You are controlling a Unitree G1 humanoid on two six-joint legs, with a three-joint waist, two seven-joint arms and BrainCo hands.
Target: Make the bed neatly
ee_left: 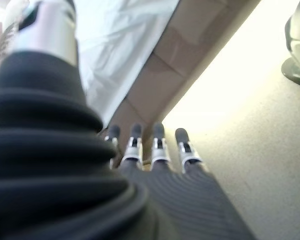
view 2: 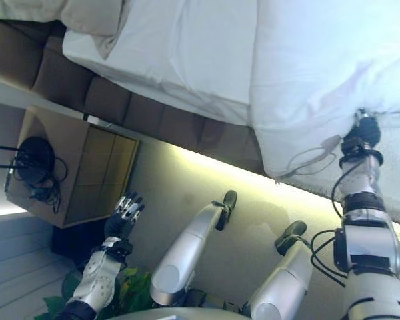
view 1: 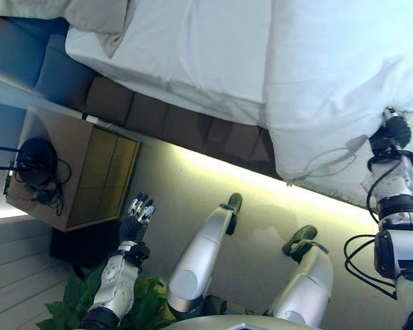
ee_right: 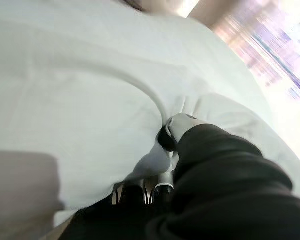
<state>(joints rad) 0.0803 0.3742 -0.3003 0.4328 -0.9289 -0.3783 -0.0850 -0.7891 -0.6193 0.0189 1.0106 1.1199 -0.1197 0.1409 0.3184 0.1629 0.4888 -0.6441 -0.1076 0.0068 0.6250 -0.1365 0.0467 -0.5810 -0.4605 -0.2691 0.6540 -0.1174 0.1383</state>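
Note:
A thick white duvet point(view 1: 330, 82) covers the right part of the bed and hangs over its side. My right hand point(view 1: 392, 130) is at the duvet's hanging edge. In the right wrist view its fingers point(ee_right: 155, 187) and thumb are curled into a fold of the duvet point(ee_right: 80, 90). To the left lies the bare white sheet point(view 1: 193, 48), with a beige pillow point(view 1: 89, 14) at the head end. My left hand point(view 1: 136, 216) hangs low over the floor beside the bed with straight fingers point(ee_left: 155, 145), holding nothing.
The bed's brown padded base point(view 1: 172, 124) runs along the floor. A wooden nightstand point(view 1: 76, 165) stands by the head end, with a black device and cables point(view 1: 34, 161) on top. A green plant point(view 1: 144, 302) sits near my left arm.

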